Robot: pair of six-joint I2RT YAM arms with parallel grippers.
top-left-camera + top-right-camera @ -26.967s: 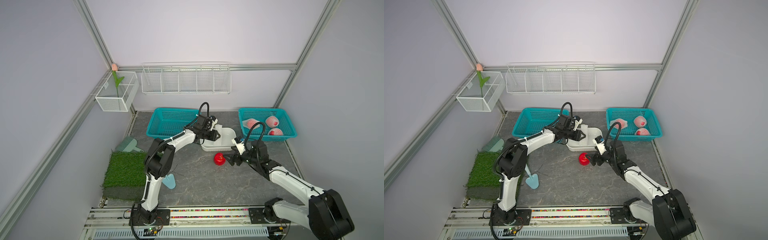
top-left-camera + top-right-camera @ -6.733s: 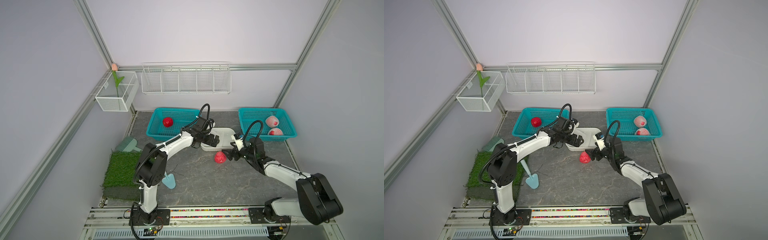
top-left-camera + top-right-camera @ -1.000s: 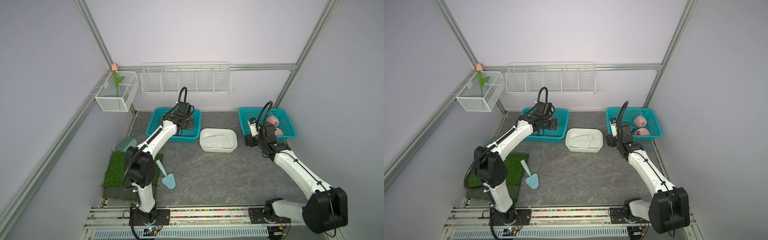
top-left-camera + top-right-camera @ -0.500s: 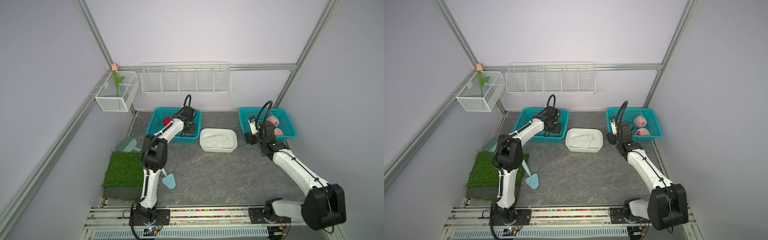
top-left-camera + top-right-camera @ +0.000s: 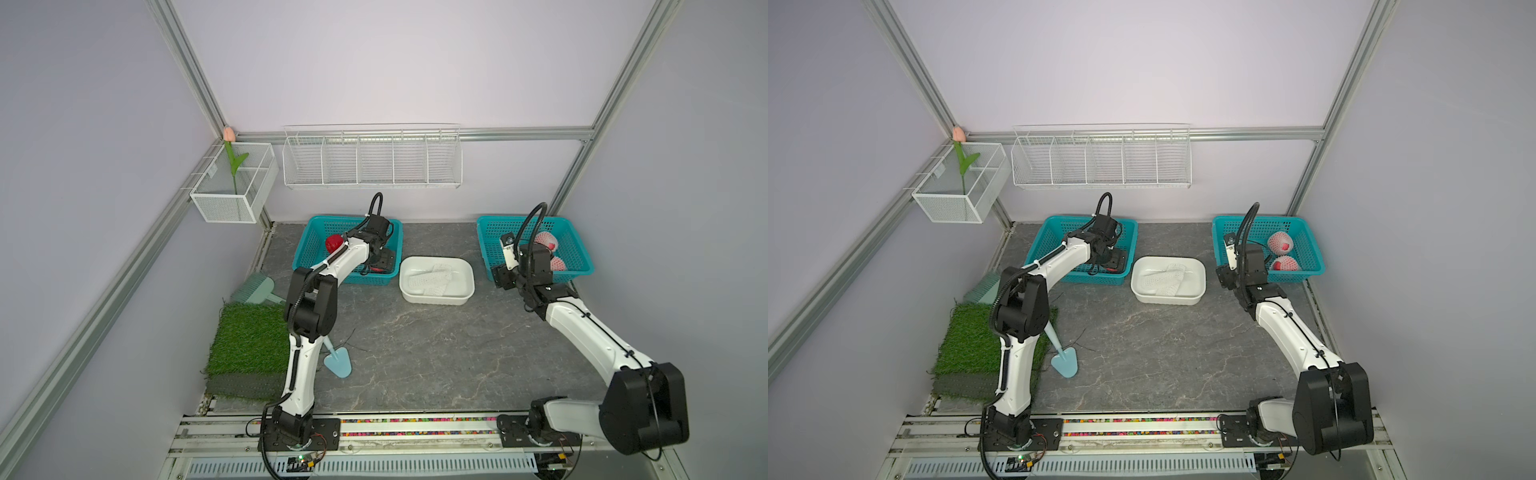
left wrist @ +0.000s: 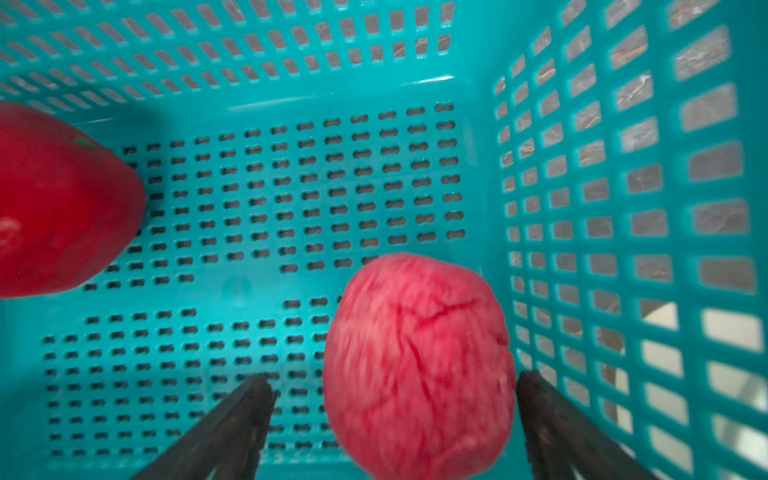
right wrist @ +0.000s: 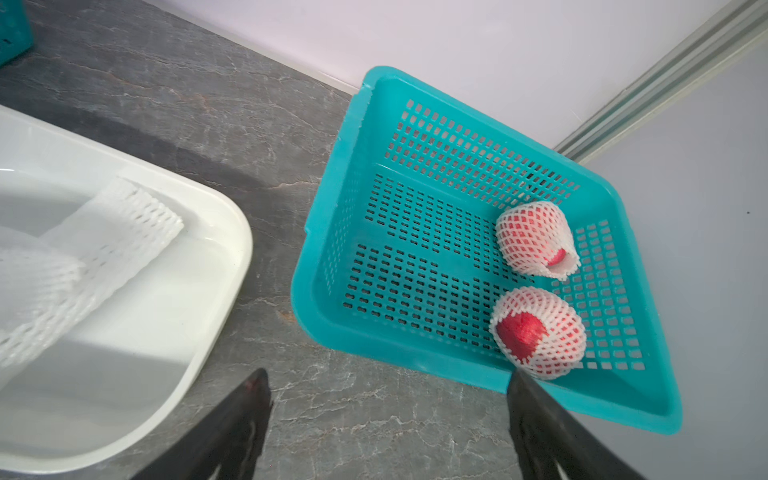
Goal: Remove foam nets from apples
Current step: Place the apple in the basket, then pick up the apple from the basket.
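Grey tabletop (image 5: pixel 415 353), bare apples (image 6: pixel 415 365) in basket (image 6: pixel 623 166)

Both arms are the same build: left arm (image 5: pixel 305 374) and right arm (image 5: pixel 582 328) have smooth white links with chunky black joint housings, and each sits on a black base plate (image 5: pixel 324 428). A thin black cable (image 5: pixel 294 365) runs along the white shells and a thicker black hose (image 5: pixel 376 195) loops above each wrist — the right wrist also carries a small white box (image 5: pixel 507 249). The fingers (image 7: pixel 245 415) are plain matte black wedges.
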